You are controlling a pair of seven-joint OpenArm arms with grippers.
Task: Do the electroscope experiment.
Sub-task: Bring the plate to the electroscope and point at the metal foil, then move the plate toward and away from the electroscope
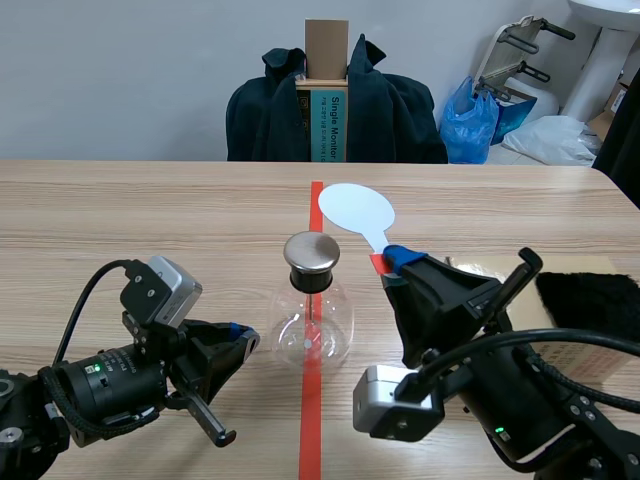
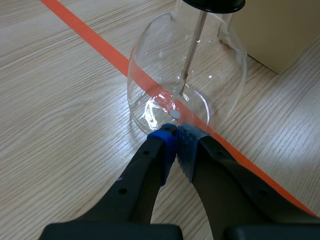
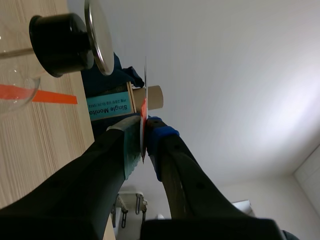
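Observation:
The electroscope, a round glass flask (image 1: 312,325) with a black stopper and a metal disc (image 1: 312,252) on top, stands on the red tape line at the table's middle. My left gripper (image 1: 243,340) is shut on nothing, its tips just at the flask's (image 2: 187,75) base on the left side; the pads (image 2: 169,146) meet. My right gripper (image 1: 397,262) is shut on the red handle of a pale oval paddle (image 1: 357,208), held just right of and behind the disc. In the right wrist view the paddle (image 3: 145,85) shows edge-on between the fingers, near the disc (image 3: 97,35).
A black furry cloth (image 1: 590,300) lies on a beige box (image 1: 560,335) at the right. A chair draped in a dark jacket (image 1: 390,110) with a cardboard box stands behind the table's far edge. The beige box (image 2: 280,35) sits to the right of the flask.

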